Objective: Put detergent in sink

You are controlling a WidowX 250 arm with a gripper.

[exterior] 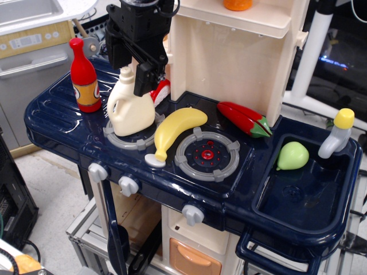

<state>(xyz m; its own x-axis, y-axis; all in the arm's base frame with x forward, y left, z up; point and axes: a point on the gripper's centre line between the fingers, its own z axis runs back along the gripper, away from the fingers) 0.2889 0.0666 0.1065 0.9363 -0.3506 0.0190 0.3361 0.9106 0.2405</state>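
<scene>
The cream-white detergent jug (129, 109) stands upright on the left grey burner ring of the toy stove. My black gripper (127, 73) hangs right over its capped neck, open, with one finger on each side of the cap. It does not hold the jug. The dark navy sink (321, 192) is at the right end of the counter, far from the gripper. A green pear (293, 155) lies in its back left corner, and the grey faucet with a yellow cap (338, 133) stands at its back edge.
A red bottle with an orange label (84, 75) stands left of the jug. A yellow banana (174, 129) lies just right of it, beside the right burner (206, 153). A red pepper (244, 118) lies further right. The cream cabinet wall (229, 63) rises behind.
</scene>
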